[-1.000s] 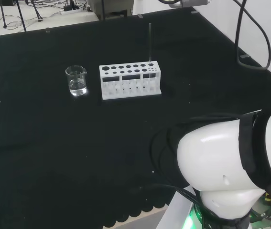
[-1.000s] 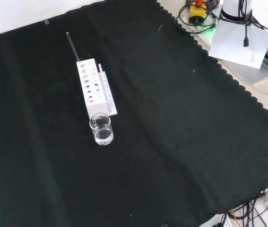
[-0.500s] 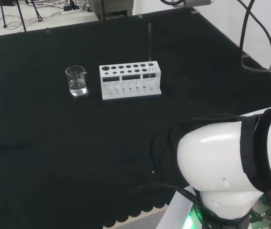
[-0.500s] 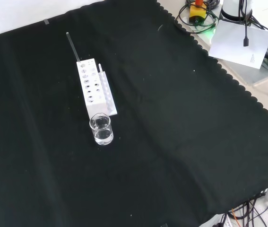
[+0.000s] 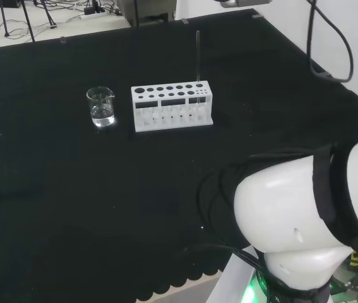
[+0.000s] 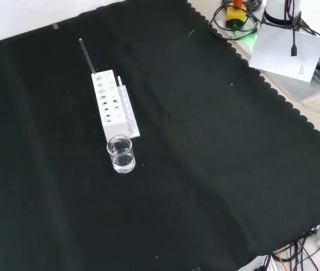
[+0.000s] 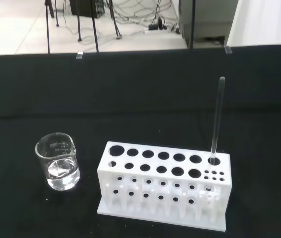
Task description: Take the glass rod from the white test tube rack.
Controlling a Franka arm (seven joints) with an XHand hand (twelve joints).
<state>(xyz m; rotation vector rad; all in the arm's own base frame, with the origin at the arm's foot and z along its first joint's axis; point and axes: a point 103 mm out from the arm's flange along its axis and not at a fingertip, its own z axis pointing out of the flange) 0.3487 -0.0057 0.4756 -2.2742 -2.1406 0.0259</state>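
Head view: a white test tube rack [image 5: 172, 106] stands on the black cloth [image 5: 71, 189], the glass rod [image 5: 197, 57] upright in a hole at its right end, a small glass beaker [image 5: 101, 106] just left of it. Front view: the rod [image 6: 87, 56] rises from the rack's [image 6: 113, 104] far end, the beaker [image 6: 120, 153] at the near end. Wrist view: rod [image 7: 216, 120], rack [image 7: 165, 184] and beaker [image 7: 57, 161] appear alike. The hand holds none of these; whether it is open or closed cannot be told.

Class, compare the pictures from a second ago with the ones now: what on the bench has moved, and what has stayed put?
Nothing on the cloth has moved. The rod stands upright in the rack as before, and the beaker sits beside the rack, unchanged.
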